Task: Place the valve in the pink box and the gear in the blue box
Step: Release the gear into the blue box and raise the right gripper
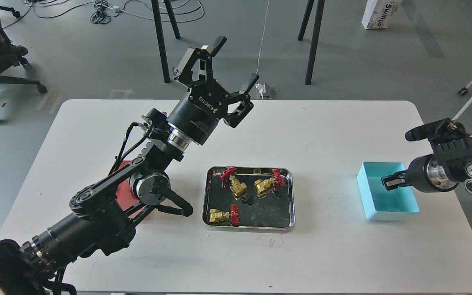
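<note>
Your right gripper point(388, 181) hangs over the blue box point(387, 196); you cannot tell if it is shut. Your left gripper point(231, 67) is open, high up and away from the tray point(248, 226).

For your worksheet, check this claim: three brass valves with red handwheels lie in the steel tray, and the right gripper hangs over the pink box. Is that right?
One detail is wrong. In the head view the right gripper hangs over the blue box, not the pink one. The three brass valves do lie in the steel tray.
</note>
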Controlling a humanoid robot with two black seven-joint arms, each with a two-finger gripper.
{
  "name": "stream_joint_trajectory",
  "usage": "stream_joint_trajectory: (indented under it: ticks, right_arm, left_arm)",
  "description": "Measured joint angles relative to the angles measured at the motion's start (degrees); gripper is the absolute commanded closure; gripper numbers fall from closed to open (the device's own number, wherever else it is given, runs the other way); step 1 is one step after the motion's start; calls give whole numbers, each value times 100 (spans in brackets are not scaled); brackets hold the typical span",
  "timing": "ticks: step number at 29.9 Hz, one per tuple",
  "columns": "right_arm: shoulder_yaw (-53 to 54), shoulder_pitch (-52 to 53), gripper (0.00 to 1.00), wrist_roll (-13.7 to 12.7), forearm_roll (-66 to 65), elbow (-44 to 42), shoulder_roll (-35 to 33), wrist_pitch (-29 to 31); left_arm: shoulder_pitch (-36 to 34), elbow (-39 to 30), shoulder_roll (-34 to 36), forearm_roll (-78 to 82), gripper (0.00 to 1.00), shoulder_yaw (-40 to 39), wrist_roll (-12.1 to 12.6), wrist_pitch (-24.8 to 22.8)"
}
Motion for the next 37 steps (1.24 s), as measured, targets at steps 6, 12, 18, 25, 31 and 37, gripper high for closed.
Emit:
stream_joint_trajectory:
  ticks: [6, 12, 18, 25, 31, 37]
  right_arm:
    - [143, -51, 1, 7, 74, -96, 3, 0]
    - [1127, -62, 1, 68, 804, -440, 18, 1]
    - [2504, -87, 1, 332, 4052, -1441, 411, 0]
    - [3545, -171, 1, 920, 7364, -2626, 989, -1]
    - [3851, -294, 1, 1111, 9210, -4417, 2100, -2]
    - [4210, -353, 1, 1125, 9416, -5005, 2725, -1]
  left_arm:
    - [-13, 44, 0, 0, 1, 1, 0, 9]
    - [-302, 363, 40, 1, 1, -3, 0, -5]
    - [-1231, 970, 303, -23, 1, 12, 0, -381]
    - [-2211, 2835, 333, -338, 1, 558, 0, -1077]
    - [-2263, 4169, -139, -1232, 1, 599, 0, -1102]
    - [-2193, 4330, -193, -1770, 1, 589, 0, -1103]
